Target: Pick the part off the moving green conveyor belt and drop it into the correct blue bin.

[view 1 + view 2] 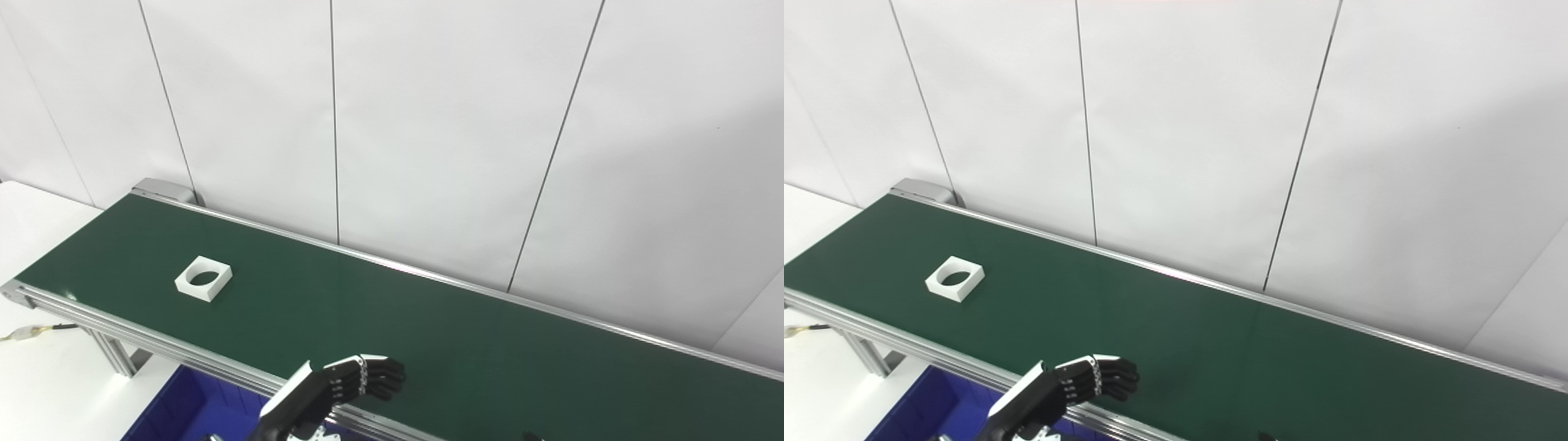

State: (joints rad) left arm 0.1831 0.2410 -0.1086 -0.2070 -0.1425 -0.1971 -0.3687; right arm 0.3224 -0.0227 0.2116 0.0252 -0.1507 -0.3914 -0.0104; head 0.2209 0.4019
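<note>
A white square part with a round hole (204, 278) lies flat on the green conveyor belt (429, 331), near its left end; it also shows in the right eye view (955, 278). My left hand (343, 383) hovers over the belt's near rail, well to the right of the part and nearer to me. Its fingers are curved forward and hold nothing. A blue bin (184, 407) sits below the near rail at the bottom left, partly cut off. Only a dark sliver of my right hand (533, 437) shows at the bottom edge.
The belt runs from upper left to lower right, with silver rails (153, 343) along both sides. A white panelled wall stands right behind it. A white table surface (43, 380) with a cable lies at the left.
</note>
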